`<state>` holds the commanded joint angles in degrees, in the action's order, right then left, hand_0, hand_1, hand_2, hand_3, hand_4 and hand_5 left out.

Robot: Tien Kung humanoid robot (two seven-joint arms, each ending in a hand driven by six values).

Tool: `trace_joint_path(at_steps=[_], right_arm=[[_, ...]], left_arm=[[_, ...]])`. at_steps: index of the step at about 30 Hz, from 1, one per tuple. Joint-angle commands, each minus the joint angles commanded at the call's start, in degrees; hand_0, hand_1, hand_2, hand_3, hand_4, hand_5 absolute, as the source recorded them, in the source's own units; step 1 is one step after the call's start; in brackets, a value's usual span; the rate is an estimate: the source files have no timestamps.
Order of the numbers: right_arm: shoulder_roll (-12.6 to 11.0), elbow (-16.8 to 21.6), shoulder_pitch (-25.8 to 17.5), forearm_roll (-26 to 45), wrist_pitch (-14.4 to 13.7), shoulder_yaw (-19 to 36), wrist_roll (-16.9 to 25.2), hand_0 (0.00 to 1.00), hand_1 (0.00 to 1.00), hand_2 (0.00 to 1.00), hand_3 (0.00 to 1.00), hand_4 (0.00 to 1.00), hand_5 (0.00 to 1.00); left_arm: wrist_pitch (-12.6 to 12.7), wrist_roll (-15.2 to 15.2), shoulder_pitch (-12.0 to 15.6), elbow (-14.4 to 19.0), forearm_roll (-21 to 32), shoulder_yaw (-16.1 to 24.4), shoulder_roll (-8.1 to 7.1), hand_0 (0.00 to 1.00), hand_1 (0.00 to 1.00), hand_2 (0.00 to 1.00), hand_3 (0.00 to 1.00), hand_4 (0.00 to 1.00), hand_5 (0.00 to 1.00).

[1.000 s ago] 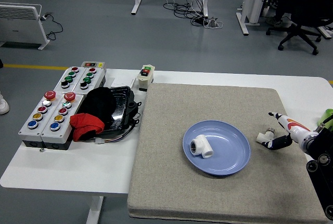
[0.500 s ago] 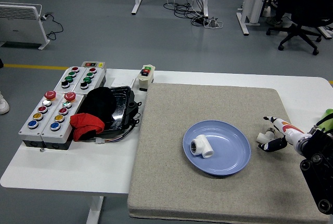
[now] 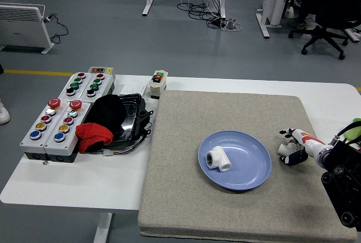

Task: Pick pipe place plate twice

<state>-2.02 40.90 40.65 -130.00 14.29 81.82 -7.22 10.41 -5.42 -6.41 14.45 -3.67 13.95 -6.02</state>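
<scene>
Right hand at counter's right edge, fingers closing around second pipe fitting, grip unconfirmed | first fitting on blue plate | advice: seat fingers fully before lifting.

Black arm, white-and-orange hand

Evenly and brightly lit from overhead; soft, faint shadows left of the robot hand; sharp throughout, without glare.

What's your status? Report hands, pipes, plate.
Right hand closing around second pipe fitting on the mat, not lifted. Left hand out of view. First pipe fitting lies in blue plate. Path to plate clear.
</scene>
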Motion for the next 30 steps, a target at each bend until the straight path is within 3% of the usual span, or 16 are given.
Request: trace_joint_path(at_steps=[7, 8, 14, 15, 24, 30], right_arm=[[-0.2, -0.1, -0.4, 0.0, -1.4, -0.2, 1.0, 0.818, 0.782, 0.803, 0.853, 0.687, 0.221], [-0.2, -0.1, -0.5, 0.0, -2.0, -0.2, 1.3, 0.625, 0.667, 0.649, 0.772, 0.614, 0.145], [-0.2, 0.1, -0.8, 0.0, -3.5, -0.5, 1.9, 0.625, 0.667, 0.649, 0.772, 0.614, 0.145], [-0.3, 0.4, -1.0, 0.0, -3.8, -0.4, 1.9, 0.463, 0.565, 0.571, 0.713, 0.555, 0.099], [-0.8, 2.4, -1.5, 0.0, -5.2, 0.0, 2.1, 0.431, 0.542, 0.557, 0.697, 0.54, 0.096], [-1.8, 6.9, -1.9, 0.0, -5.4, 0.0, 1.7, 0.419, 0.531, 0.553, 0.689, 0.524, 0.087]], left_arm=[[0.0, -0.1, 0.1, 0.0, -0.3, 0.2, 0.02, 0.623, 0.587, 0.515, 0.589, 0.272, 0.998], [0.0, -0.1, 0.2, 0.0, -0.4, 0.2, 0.03, 0.623, 0.587, 0.516, 0.59, 0.272, 0.998], [0.1, -0.2, 0.3, 0.0, -0.6, 0.4, 0.04, 0.623, 0.587, 0.515, 0.589, 0.27, 0.998], [0.1, -0.2, 0.3, 0.0, -0.6, 0.4, 0.05, 0.623, 0.587, 0.515, 0.589, 0.27, 0.998], [0.0, -0.2, 0.4, 0.0, -0.5, 0.3, 0.02, 0.622, 0.588, 0.517, 0.589, 0.27, 0.998], [0.0, 0.1, 0.2, 0.0, 0.0, -0.1, -0.07, 0.623, 0.588, 0.517, 0.589, 0.269, 0.998]])
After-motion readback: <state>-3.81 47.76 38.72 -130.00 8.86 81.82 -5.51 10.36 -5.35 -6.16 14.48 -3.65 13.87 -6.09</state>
